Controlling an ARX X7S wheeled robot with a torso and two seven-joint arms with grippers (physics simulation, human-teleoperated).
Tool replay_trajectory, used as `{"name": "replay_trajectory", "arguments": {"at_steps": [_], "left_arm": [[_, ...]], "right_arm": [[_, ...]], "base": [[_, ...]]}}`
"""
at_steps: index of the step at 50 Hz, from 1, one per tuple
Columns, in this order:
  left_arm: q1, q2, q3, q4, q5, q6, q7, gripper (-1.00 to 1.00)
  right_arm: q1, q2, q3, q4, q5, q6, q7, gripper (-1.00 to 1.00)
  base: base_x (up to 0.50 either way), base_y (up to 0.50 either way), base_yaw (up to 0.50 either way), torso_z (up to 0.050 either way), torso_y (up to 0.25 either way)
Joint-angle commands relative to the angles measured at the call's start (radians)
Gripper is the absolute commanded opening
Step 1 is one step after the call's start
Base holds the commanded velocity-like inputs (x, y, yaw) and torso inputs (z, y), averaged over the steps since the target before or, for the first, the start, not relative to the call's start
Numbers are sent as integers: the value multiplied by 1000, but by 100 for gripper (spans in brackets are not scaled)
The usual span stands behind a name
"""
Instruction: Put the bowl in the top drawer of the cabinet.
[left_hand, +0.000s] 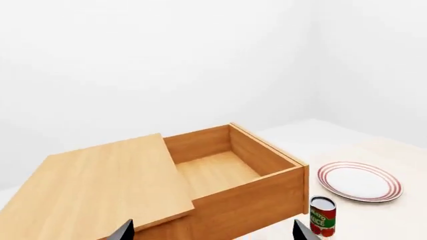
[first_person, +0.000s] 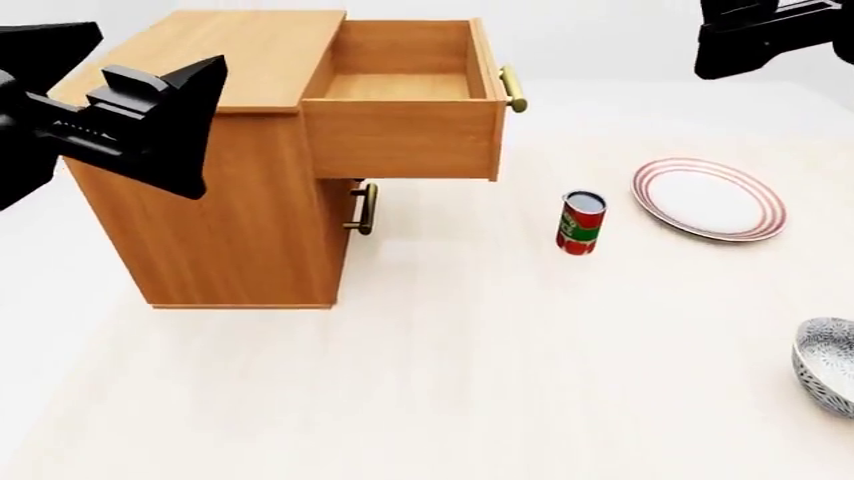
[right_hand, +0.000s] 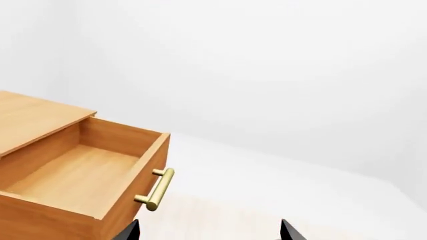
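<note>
The bowl, white inside and grey-blue speckled outside, stands on the floor at the head view's right edge, partly cut off. The cabinet stands at the left with its top drawer pulled out and holding nothing. My left gripper hovers open above the cabinet's near left corner, nothing between its fingers. My right gripper is open too, high at the far right beyond the drawer's brass handle, far from the bowl.
A flat white plate with red rings lies to the right of the drawer. A red tomato can stands between plate and cabinet. The lower drawer's handle shows under the open drawer.
</note>
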Motion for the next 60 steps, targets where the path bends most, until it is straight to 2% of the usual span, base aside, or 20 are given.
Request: {"name": "replay_trajectory", "arguments": {"at_steps": [1, 35, 43, 50, 57, 60], "left_arm": [[-1, -14, 27, -10, -27, 2, -11, 100], [6, -30, 49, -5, -29, 26, 4, 100], [5, -31, 54, -5, -22, 30, 12, 100], [-3, -34, 59, -4, -30, 37, 9, 100], [7, -29, 54, -9, 5, 37, 40, 100], [4, -26, 58, -13, 13, 38, 47, 100]], "right_arm": [[5, -2, -27, 25, -33, -8, -35, 100], [6, -2, -57, 38, -35, -26, -48, 100], [10, 6, -53, 44, -20, -19, -34, 100], [38, 31, -41, 63, 24, 24, -8, 100], [140, 98, -49, 143, 126, 173, 60, 100], [206, 157, -123, 184, 200, 213, 94, 100]], "base": [[207, 0, 0, 0, 0], [209, 0, 0, 0, 0], [0, 0, 0, 0, 1], [0, 0, 0, 0, 0], [0, 0, 0, 0, 0], [0, 0, 0, 0, 0]]}}
